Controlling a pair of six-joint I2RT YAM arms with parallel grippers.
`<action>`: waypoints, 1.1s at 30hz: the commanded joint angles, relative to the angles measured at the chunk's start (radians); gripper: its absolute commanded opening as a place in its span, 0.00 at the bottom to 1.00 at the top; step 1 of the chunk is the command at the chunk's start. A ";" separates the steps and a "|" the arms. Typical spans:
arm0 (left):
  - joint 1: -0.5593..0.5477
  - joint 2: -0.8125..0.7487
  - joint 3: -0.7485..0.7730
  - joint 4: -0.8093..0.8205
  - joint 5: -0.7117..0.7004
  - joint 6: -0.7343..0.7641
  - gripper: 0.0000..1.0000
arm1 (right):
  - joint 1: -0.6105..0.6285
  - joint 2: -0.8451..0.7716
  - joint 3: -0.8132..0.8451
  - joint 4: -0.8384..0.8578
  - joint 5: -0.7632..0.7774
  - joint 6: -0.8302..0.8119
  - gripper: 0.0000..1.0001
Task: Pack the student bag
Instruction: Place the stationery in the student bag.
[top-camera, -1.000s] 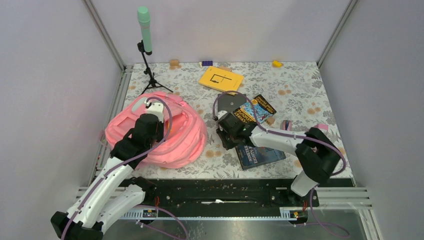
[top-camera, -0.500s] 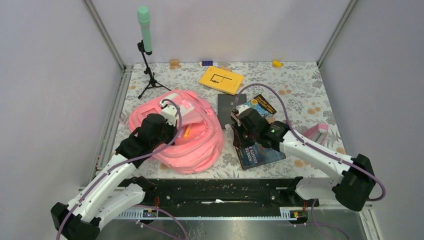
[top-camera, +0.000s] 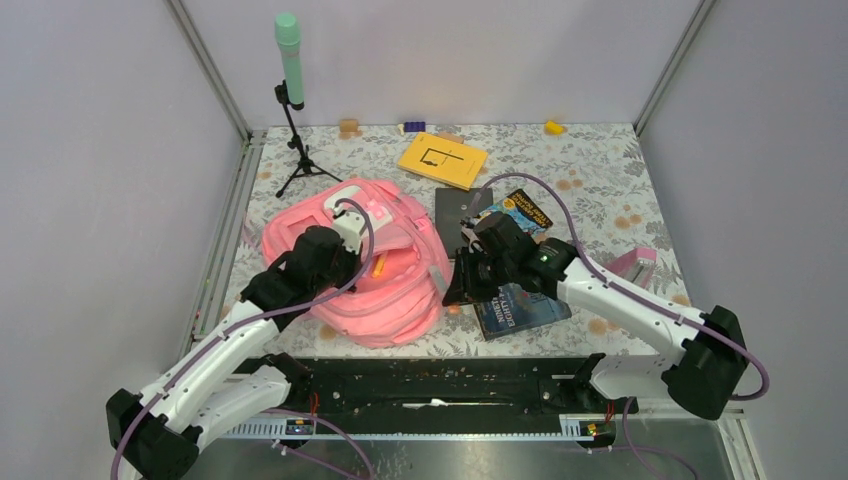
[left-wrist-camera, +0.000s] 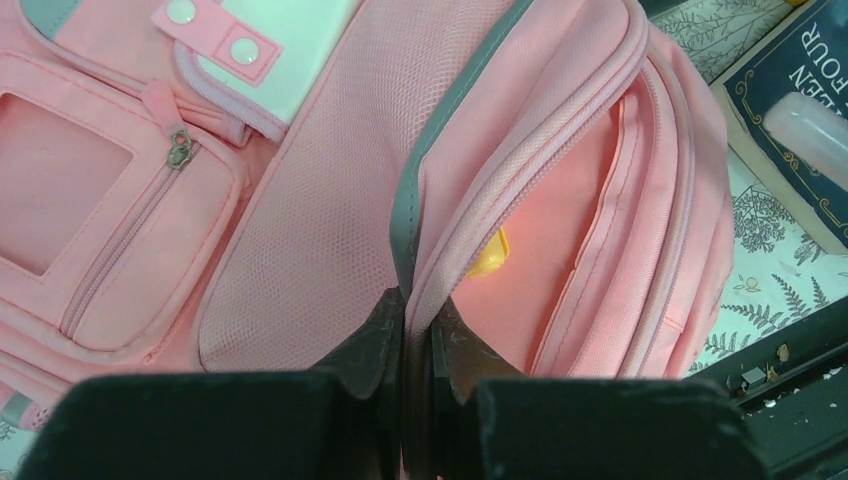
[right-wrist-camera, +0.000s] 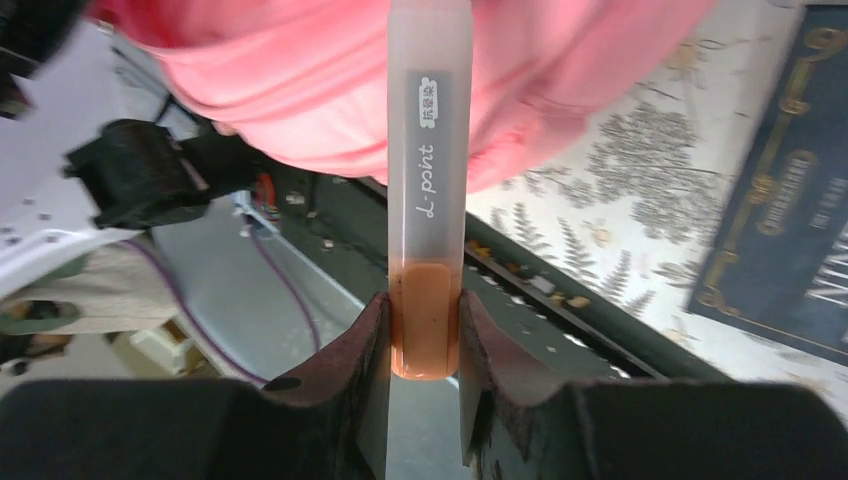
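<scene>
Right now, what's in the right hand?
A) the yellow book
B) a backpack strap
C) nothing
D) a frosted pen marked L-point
D: in the right wrist view the right hand is closed on the orange end of the frosted L-point pen, with one finger pressed against each side.

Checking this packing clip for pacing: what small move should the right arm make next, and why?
Probably carry the frosted pen left, over the open compartment of the student bag. The right pincer is shut on the pen's orange end beside the bag, and the left pincer pinches the zipper edge, holding that mouth open.
</scene>
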 joint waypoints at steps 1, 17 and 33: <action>-0.025 0.007 0.051 0.114 0.050 -0.022 0.00 | 0.000 0.089 0.097 0.106 -0.129 0.138 0.00; -0.068 0.001 0.054 0.110 0.071 -0.013 0.00 | 0.001 0.427 0.266 0.332 0.051 0.302 0.00; -0.085 0.032 0.058 0.109 0.122 -0.012 0.00 | 0.104 0.449 0.176 0.574 0.458 0.440 0.13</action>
